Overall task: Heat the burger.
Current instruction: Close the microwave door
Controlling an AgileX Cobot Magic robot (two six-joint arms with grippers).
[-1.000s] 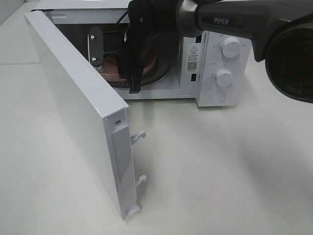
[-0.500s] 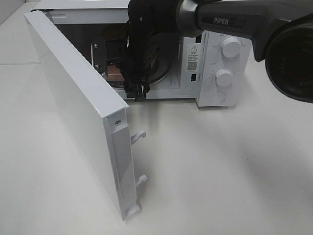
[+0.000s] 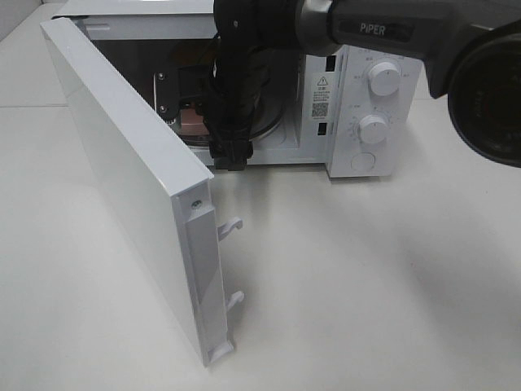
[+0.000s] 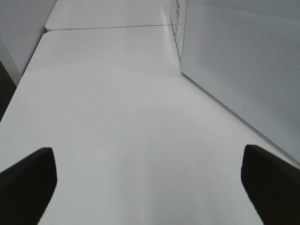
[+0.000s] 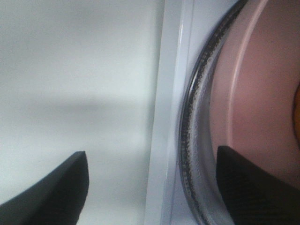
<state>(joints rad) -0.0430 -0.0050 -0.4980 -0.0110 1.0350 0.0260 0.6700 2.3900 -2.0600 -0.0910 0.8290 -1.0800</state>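
The white microwave (image 3: pixel 358 90) stands open with its door (image 3: pixel 130 179) swung out to the left. A round pink plate (image 3: pixel 189 122) lies on the glass turntable (image 5: pixel 197 140) inside. The burger is hidden behind my right arm in the high view. In the right wrist view only an orange sliver (image 5: pixel 297 98) shows on the plate (image 5: pixel 253 93). My right gripper (image 3: pixel 230 156) hangs at the front sill of the cavity, and the right wrist view shows it (image 5: pixel 150 159) open and empty. My left gripper (image 4: pixel 147 154) is open and empty over bare table.
The microwave's two knobs (image 3: pixel 383 79) and button panel are on its right front. The open door's latch hooks (image 3: pixel 232 224) stick out toward the table's middle. The microwave's perforated door stands close beside the left gripper.
My right gripper has drawn back out of the microwave cavity to its front sill, leaving the plate inside. The door and the left arm have not moved.
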